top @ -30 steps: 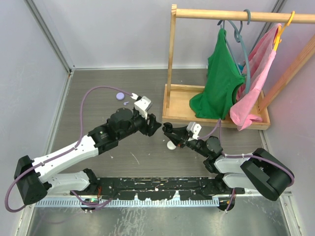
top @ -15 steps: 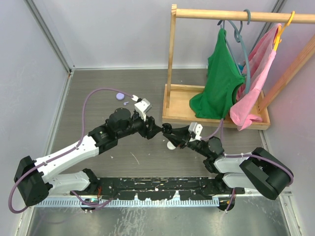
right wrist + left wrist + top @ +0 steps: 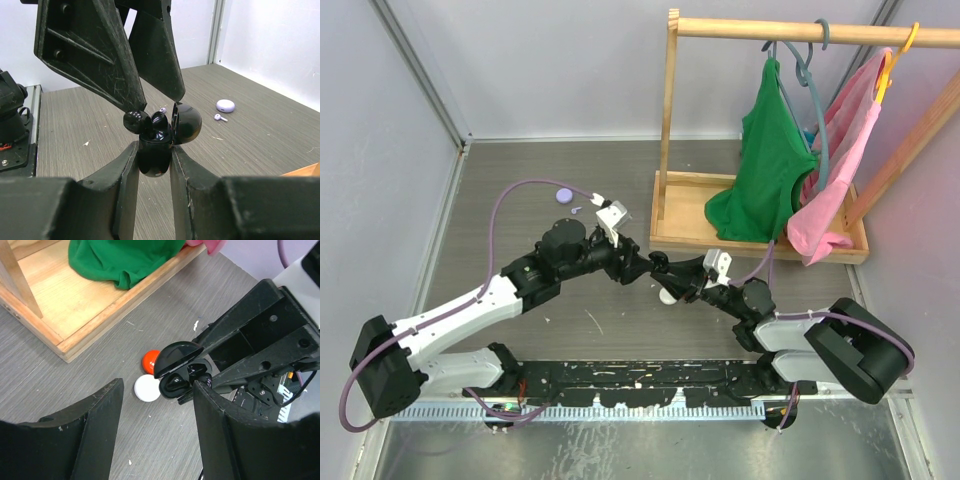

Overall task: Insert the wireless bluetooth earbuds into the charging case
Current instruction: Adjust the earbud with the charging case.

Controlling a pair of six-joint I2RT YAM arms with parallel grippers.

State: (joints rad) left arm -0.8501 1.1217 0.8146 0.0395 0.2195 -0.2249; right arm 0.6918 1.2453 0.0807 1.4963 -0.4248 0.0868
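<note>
Two claws: my right gripper pinches the charging case; my left gripper is spread.
Black earbud: perched at the case's ten o'clock rim.
Risk: my nudge tips it off.

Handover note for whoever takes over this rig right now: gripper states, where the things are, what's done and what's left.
Right gripper is shut on the black case, with its lid open.
Left gripper is open, with one fingertip at the case mouth.
Two black buds sit in the case. The one at the rim stands proud and seems not to be seated.
A lilac bud and lilac disc lie farther off on the table. The red disc and white disc are on the table below the case.
To do: probably press the proud bud home.
</note>
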